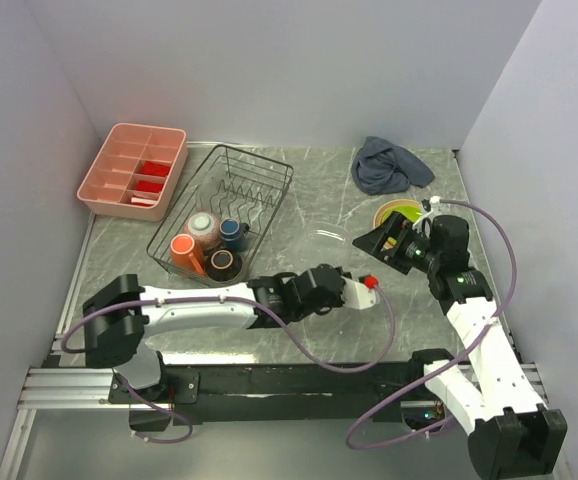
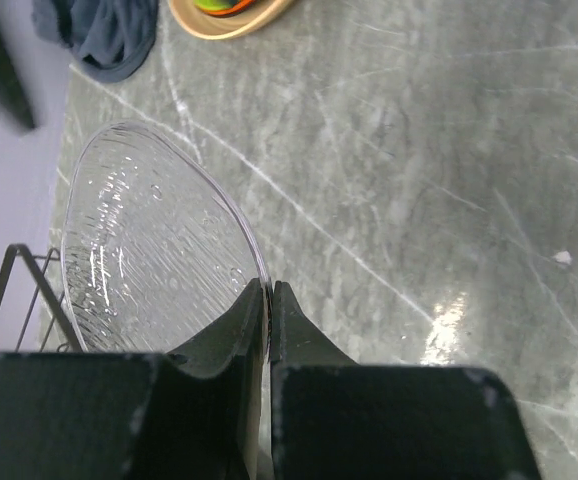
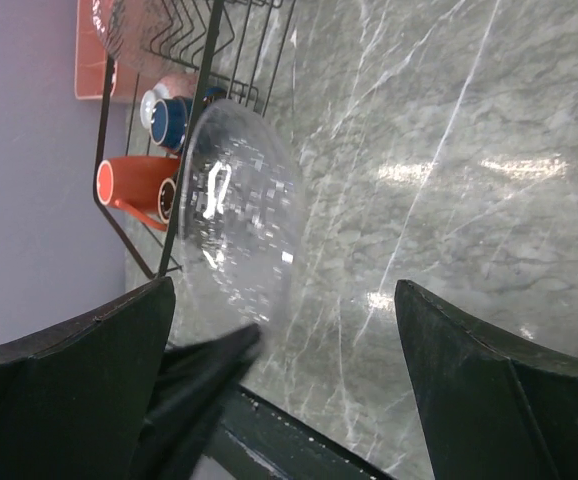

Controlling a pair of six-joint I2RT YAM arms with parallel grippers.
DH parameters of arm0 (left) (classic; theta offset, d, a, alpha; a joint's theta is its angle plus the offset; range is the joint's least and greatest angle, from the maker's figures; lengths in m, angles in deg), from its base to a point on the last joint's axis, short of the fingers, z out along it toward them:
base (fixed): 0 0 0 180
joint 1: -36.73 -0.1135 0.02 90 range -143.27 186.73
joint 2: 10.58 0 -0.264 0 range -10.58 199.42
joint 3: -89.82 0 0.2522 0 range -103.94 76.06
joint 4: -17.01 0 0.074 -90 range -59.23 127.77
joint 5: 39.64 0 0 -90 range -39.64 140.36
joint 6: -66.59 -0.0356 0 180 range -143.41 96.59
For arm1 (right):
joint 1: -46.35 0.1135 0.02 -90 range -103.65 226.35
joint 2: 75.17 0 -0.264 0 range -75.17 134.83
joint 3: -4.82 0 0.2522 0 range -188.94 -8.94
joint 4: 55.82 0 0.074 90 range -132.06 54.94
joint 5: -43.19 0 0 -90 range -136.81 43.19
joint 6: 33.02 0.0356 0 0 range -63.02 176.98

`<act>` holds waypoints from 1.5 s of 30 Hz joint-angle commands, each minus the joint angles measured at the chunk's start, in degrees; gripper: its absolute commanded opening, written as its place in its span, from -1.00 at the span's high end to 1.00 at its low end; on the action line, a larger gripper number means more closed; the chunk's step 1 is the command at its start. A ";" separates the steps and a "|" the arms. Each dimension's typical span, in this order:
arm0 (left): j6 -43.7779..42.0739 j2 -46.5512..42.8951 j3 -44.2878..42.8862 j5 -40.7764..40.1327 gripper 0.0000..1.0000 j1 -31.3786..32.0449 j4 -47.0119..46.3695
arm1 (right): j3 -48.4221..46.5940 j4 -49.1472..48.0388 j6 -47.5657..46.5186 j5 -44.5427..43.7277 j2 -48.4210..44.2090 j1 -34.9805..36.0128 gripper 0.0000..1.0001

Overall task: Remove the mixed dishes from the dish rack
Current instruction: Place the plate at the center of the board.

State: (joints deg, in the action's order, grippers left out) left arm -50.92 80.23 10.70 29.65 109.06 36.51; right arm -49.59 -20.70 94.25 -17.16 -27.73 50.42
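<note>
At the far left of the counter sat a pink compartment tray, with red pieces in two of its sections. Just right of it stood the black wire dish rack. Four dishes were grouped at the rack's near end: an orange mug on its side, a pinkish bowl, a dark blue cup and a dark brown bowl. The left arm reached across from its base. Its end effector was clamped narrowly on the rim of a clear glass plate, which stood tilted on edge just beside the rack's right side. Whether the plate touched the counter could not be told. Farther right, the right end effector hung wide open and held nothing, pointing toward the clear plate. Behind it a lime green plate lay on a tan-yellow plate. A crumpled grey-blue cloth lay just beyond them.
</note>
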 commanded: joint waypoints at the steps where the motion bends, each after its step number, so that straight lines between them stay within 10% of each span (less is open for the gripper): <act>1: -2.73 2.09 -2.22 -4.42 0.98 2.72 -4.33 | -3.22 -2.29 2.36 -1.78 1.34 2.25 -0.92; 15: -1.94 5.35 -4.69 -4.78 0.96 5.10 -2.40 | -3.04 -1.94 3.24 -9.70 8.72 11.04 -0.37; 24: 0.78 4.30 -3.72 -4.95 0.82 5.54 -2.05 | -3.39 -2.03 3.42 -13.21 10.30 13.94 0.56; 28: 1.49 3.33 -2.40 -5.83 0.44 5.45 -2.92 | -4.00 -0.72 2.72 -14.09 10.48 13.94 1.00; 40: 7.11 -4.66 4.18 -6.01 -0.95 1.50 -5.39 | -6.03 -0.01 1.40 -17.52 12.58 11.31 1.00; 45: 12.56 -11.33 7.79 -2.59 -0.99 -2.98 -7.14 | -5.77 -1.23 1.57 -16.29 13.73 4.04 1.00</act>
State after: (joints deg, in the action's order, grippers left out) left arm -43.97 75.33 16.43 24.41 109.21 33.05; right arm -53.00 -19.80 96.13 -32.88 -14.61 59.78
